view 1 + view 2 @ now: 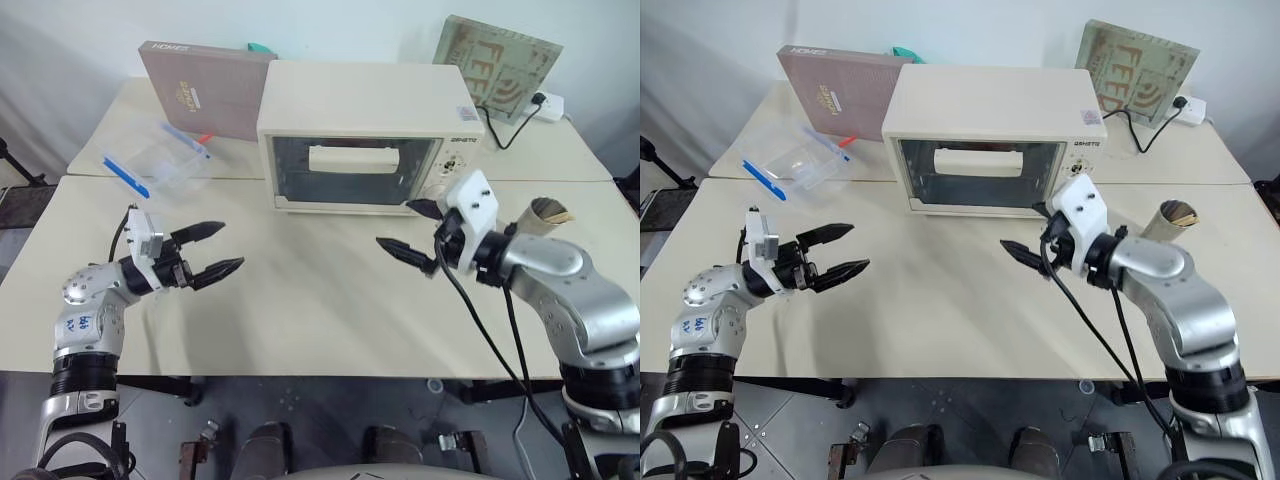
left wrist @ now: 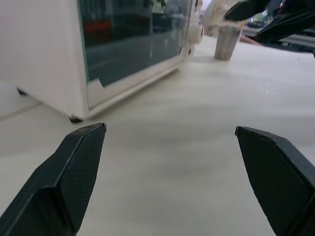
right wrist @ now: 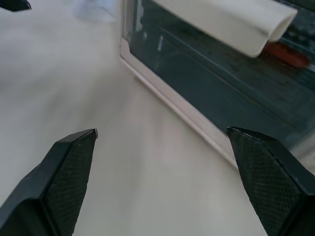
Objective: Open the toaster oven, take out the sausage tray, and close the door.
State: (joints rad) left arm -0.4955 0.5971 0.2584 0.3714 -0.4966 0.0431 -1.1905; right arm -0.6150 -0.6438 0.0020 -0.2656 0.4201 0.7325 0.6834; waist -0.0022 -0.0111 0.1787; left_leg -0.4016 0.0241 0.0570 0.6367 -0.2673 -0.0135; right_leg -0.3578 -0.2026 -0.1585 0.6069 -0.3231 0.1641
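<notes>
My right jaws [image 1: 418, 230] and left jaws [image 1: 212, 251] hang wide open and empty above the surface [image 1: 300, 300]; ahead of the right pair the toaster oven [image 1: 365, 135] stands shut, so I should hook its door [image 1: 350, 170] handle [image 3: 224, 22] squarely and pull down gently.

Left gripper [image 1: 212, 250] held out low on the left, black fingers [image 2: 74, 177] spread wide, nothing between them, pointing forward and inward toward the right arm. Left forearm bent at the elbow, wrist roughly level. Right gripper [image 1: 412, 232] raised on the right, fingers [image 3: 64, 172] likewise spread wide and empty, aimed inward and perhaps slightly downward, though the tilt is hard to judge. Right elbow out to the side, a black cable hanging from the wrist. Grippers well apart, tips facing each other.
</notes>
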